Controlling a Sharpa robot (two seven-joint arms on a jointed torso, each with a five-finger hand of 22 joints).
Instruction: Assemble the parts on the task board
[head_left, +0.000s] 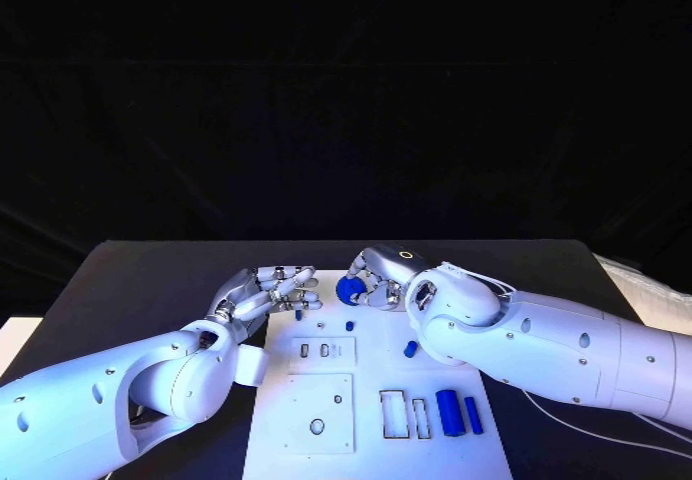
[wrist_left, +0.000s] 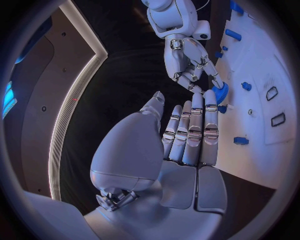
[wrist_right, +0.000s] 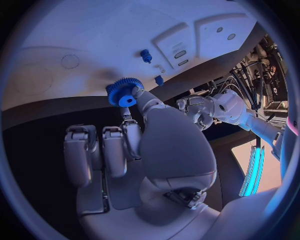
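Right hand (head_left: 387, 277) first: we saw it pinching a blue gear (wrist_right: 125, 92) between thumb and a finger, the gear raised just above the far end of the task board (head_left: 378, 425). Our left hand (head_left: 277, 290) hovered close beside it, just off the board's far left corner — fingers together and lightly curled, holding nothing that we could see. On the board lay further blue parts — a small peg (head_left: 411, 349) mid-board and two longer bars (head_left: 460, 412) near the right edge, beside empty rectangular slots (head_left: 392, 414). All of it rested on the black table (head_left: 144, 280).

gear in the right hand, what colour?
Blue toothed gear, pinched by the right hand; clearest in the right wrist view.
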